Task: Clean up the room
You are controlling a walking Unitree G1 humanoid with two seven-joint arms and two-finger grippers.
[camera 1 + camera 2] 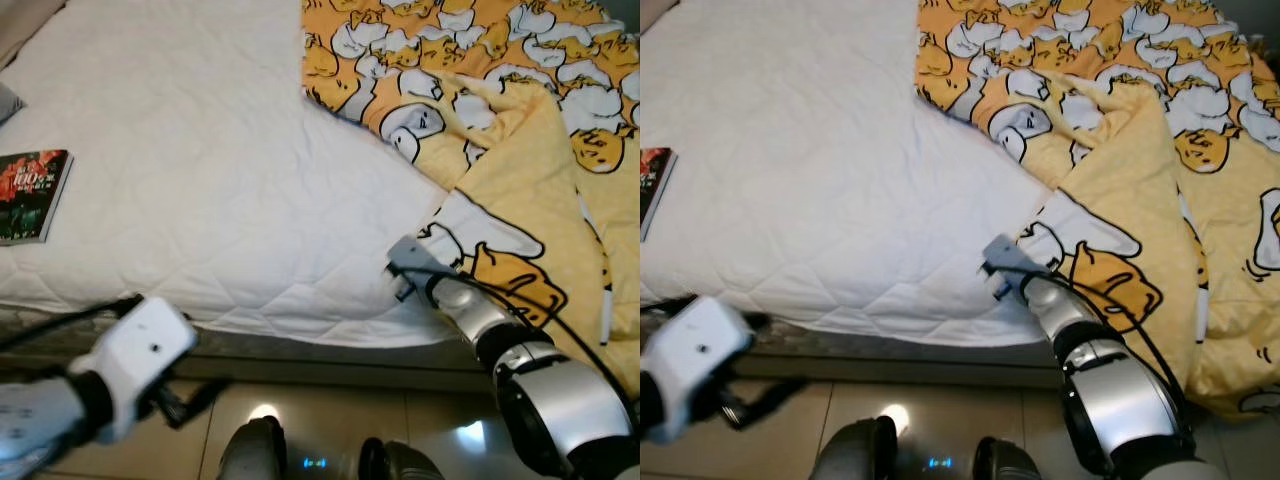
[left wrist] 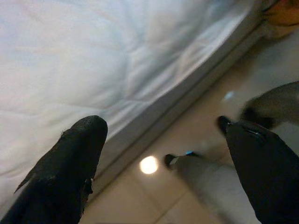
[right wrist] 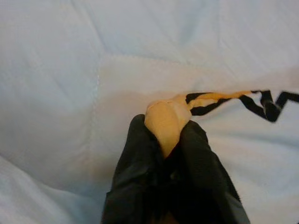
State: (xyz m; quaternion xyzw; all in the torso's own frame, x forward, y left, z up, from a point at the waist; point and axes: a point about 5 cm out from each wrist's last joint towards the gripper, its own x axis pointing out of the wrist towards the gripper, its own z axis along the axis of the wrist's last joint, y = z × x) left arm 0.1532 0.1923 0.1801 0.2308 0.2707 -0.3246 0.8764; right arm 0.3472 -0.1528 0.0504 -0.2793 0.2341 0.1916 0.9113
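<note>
At the bed (image 1: 200, 200) edge, my right gripper (image 3: 164, 140) pinches a fold of the blanket (image 1: 520, 150) corner. The blanket is soft, light, drapes; grip the hem. My left gripper (image 2: 163, 154) hangs wide open.

Bed + tiled floor, seen from above.
White quilted mattress (image 1: 220, 180) on a grey base (image 1: 330, 355) — glossy beige floor tiles (image 1: 330, 420) w/ dark grout lines, one bright light reflection (image 1: 262, 412) near the bed edge.

A book (image 1: 34, 195) lies left on the bed (image 1: 200, 180) (blanket (image 1: 520, 150) right).
</note>
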